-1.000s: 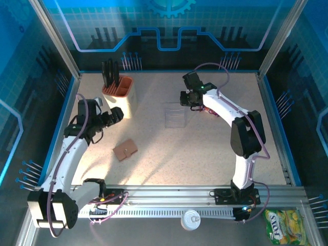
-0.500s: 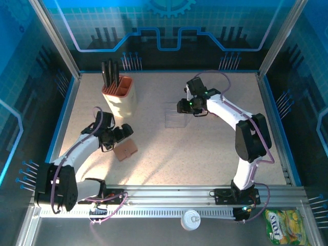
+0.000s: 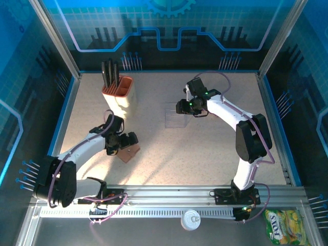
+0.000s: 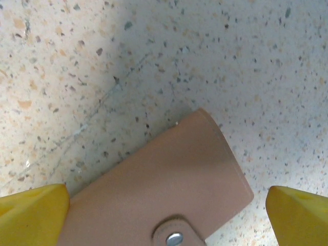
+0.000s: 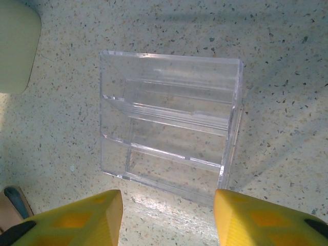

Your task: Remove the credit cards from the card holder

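The card holder [image 3: 129, 152] is a brown leather wallet lying flat on the speckled table, left of centre. Its snap strap is fastened, so it is closed and the credit cards are hidden. In the left wrist view the card holder [image 4: 164, 184] lies under my left gripper [image 4: 166, 212], whose yellow fingertips [image 4: 36, 210] stand wide apart on either side of it, not touching it. From above, my left gripper [image 3: 125, 143] hangs low over the wallet's far edge. My right gripper [image 3: 183, 106] is open over the edge of a clear plastic case [image 5: 169, 123].
An orange-and-cream knife block [image 3: 119, 95] with black handles stands at the back left. The clear case [image 3: 174, 115] sits mid-table near the right gripper [image 5: 166, 215]. A white lid [image 3: 190, 219] and a yellow-green pouch [image 3: 282, 225] lie off the table in front.
My left arm has swung right and down from near the knife block to just over the card holder. My right gripper has moved slightly toward the clear case and its jaws have widened.
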